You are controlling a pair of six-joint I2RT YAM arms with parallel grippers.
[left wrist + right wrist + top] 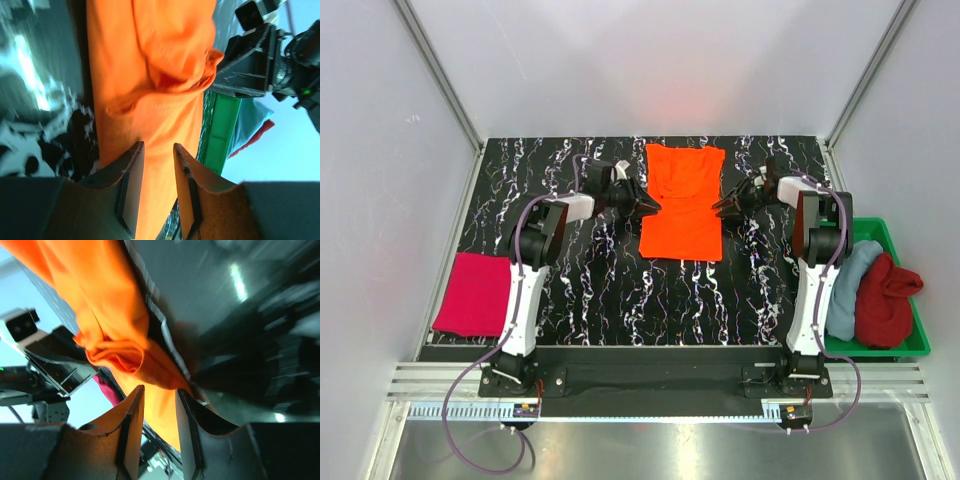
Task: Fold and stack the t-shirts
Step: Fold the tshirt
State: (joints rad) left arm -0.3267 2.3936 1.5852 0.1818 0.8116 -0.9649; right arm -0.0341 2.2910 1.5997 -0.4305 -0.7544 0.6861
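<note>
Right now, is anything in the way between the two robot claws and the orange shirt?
No. The left gripper and right gripper sit right at the orange t-shirt's side edges, with nothing visible between.

Orange t-shirt [682,202] is lying at 12 o'clock — partly folded, creased mid-length. Magenta-pink t-shirt [473,293] is lying folded at 8 o'clock. Light blue t-shirt [848,285] and dark red t-shirt [885,300] are sitting bunched at 4 o'clock.

Both arms are extended from the near edge toward the far half of the surface and are turned inward to face each other. The left gripper [648,206] is held low, its jaws set narrowly apart with orange cloth between them. The right gripper [722,206] is posed likewise, its jaws parted by a narrow gap.
</note>
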